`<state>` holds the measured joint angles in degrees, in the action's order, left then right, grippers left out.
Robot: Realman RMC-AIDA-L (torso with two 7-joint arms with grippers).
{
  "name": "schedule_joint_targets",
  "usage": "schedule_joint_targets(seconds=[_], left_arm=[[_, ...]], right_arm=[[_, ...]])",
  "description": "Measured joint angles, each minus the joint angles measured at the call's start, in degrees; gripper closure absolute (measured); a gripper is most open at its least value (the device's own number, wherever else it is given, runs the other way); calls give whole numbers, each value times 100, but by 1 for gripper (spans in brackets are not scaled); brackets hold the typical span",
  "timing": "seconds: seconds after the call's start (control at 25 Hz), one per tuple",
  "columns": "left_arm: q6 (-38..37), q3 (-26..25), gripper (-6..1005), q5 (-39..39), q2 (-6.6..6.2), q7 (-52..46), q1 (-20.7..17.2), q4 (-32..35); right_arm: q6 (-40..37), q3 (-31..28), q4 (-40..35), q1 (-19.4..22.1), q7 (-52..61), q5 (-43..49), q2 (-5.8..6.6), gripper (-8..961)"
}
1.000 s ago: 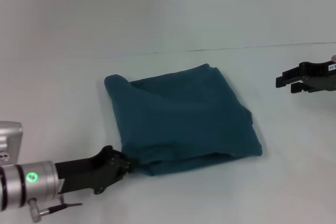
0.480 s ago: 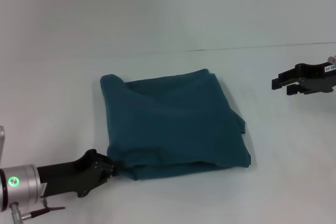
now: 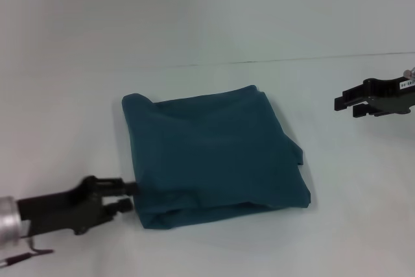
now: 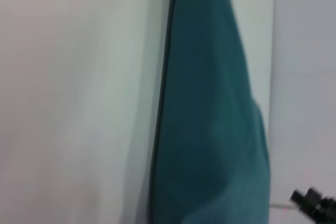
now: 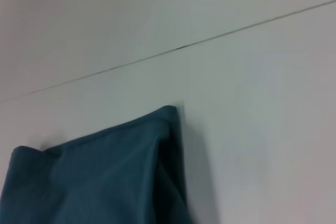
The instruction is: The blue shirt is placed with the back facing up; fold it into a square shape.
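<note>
The blue shirt [image 3: 211, 154] lies folded into a rough square on the white table [image 3: 194, 30], with a small bump at its far left corner. It also shows in the left wrist view [image 4: 210, 129] and in the right wrist view [image 5: 105, 177]. My left gripper [image 3: 128, 196] is low at the shirt's near left corner, its fingers apart and just at the fabric's edge, holding nothing. My right gripper [image 3: 347, 105] is open and empty, above the table to the right of the shirt and well apart from it. It also shows far off in the left wrist view [image 4: 315, 205].
A thin dark seam [image 3: 311, 58] runs across the table behind the shirt. It also shows in the right wrist view [image 5: 184, 47]. Bare white table lies on all sides of the shirt.
My left gripper pulled the shirt's near left corner leftward, then let go and drew back to the left. The shirt shifted left and lies flatter. The right gripper barely moved.
</note>
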<state>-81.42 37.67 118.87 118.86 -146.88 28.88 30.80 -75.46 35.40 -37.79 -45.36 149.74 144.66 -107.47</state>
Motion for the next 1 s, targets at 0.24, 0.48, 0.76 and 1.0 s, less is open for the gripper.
schedule_joint_targets(seconds=[0.24,0.48,0.76,1.0], left_arm=[[-253,-221,594,16,53,2,-49,218],[-334,-172,416,8,204,77,136,198],[-342,-172,408,-5,377,160,322,171],[-281,-166,401,4,465,214,487,166]], right_arm=[[1,0,0,5,0,0,7,304],[-4,3,0,0,26,0,0,301],[-5,0,6,0,31,0,-9,297],[-5,-16,69,-15,34,0,-11,293]])
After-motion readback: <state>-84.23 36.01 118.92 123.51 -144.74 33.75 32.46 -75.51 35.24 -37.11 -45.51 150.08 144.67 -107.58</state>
